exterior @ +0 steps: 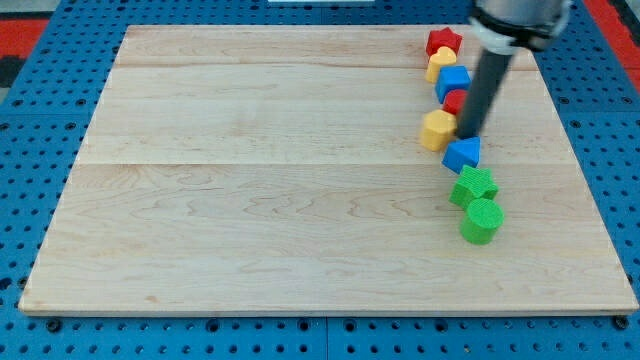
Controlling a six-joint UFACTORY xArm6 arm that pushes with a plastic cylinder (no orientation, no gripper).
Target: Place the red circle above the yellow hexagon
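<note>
The red circle (455, 101) sits near the view's upper right on the wooden surface (260, 180), only a sliver of it visible — my rod (483, 92) crosses in front and hides most of its right side. Just below and to the view's left of it lies the yellow hexagon (437, 130), close enough that the two look to be touching, though I cannot tell for certain. My tip (468, 135) is down at the hexagon's right edge, directly under the red circle and just above the blue triangular block (462, 153).

There is no gripper on this arm (only the straight dark rod), so nothing is clasped or let go; the tip is moving against the hexagon, starting to push it to the view's left.

Above the red circle, a blue cube (453, 79) stands next in the column, seemingly against the circle's top. Higher still comes a yellow block (440, 62) — its shape is hard to make out, partly tucked behind the cube — and at the very top a red star (444, 42), near the surface's far edge.

Below the blue triangular block, the column bends slightly to the view's right: a green star (474, 186) and then a green cylinder (482, 221), the two close together or touching. All eight blocks form one loose line down the right side. The surface lies on a blue pegboard (30, 120) with a grid of holes.
</note>
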